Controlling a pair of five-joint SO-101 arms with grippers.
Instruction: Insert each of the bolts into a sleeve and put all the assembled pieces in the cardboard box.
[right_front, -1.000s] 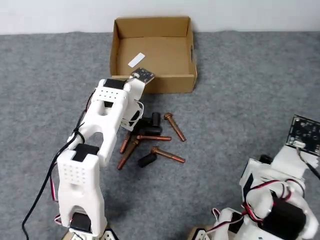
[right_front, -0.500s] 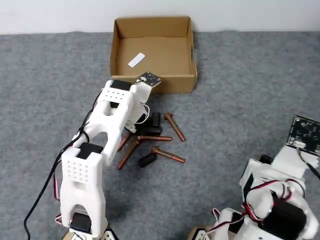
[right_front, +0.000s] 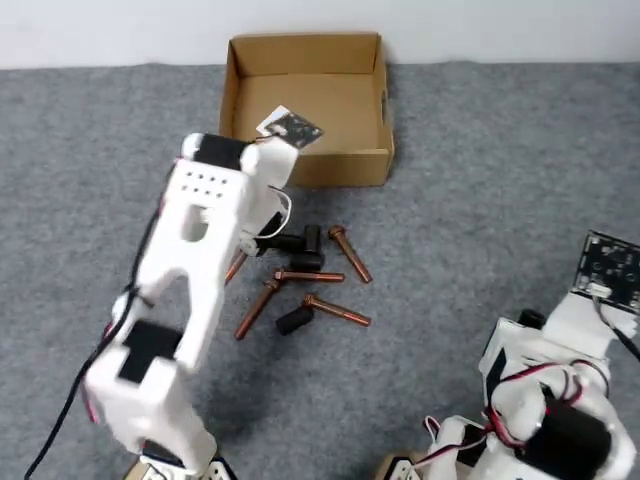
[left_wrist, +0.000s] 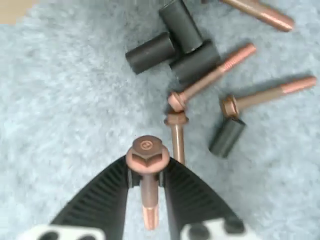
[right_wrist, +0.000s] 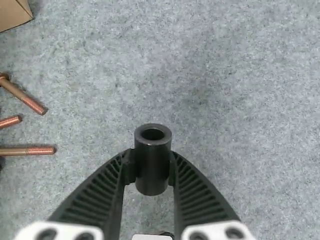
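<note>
**Both grippers loaded; box holds no assembled piece**

1. The table (right_front: 500, 180) is covered in grey carpet, and all the loose work items lie on it.

2. The left arm (right_front: 190, 260) extends forward over the parts pile. Its wrist is just in front of the box.

3. The right arm (right_front: 545, 400) is folded low at the near right corner, well apart from the pile.

4. The cardboard box (right_front: 340, 167) stands open at the far side of the table, beyond the pile. A white label (right_front: 268, 125) lies on its floor. No bolt or sleeve can be seen inside.

5. The left gripper (left_wrist: 147, 172) is clamped on a bolt (left_wrist: 147, 155). The black fingers grip the shank just under the flanged head. The head points toward the wrist camera and the threaded end points away from it. The bolt is held over bare carpet, near the pile.

6. The right gripper (right_wrist: 151, 167) is clamped on a sleeve (right_wrist: 152, 157). The sleeve lies across the gripper's axis with its open bore facing the wrist camera. Carpet lies below it.

7. Four loose bolts (left_wrist: 210, 75) lie flat in the pile at mixed angles. Two of their heads nearly touch.

8. Three loose sleeves (left_wrist: 195, 62) lie touching in a cluster on the box side of the pile. A fourth sleeve (left_wrist: 226, 136) lies apart from them, just beside one bolt's head.
</note>
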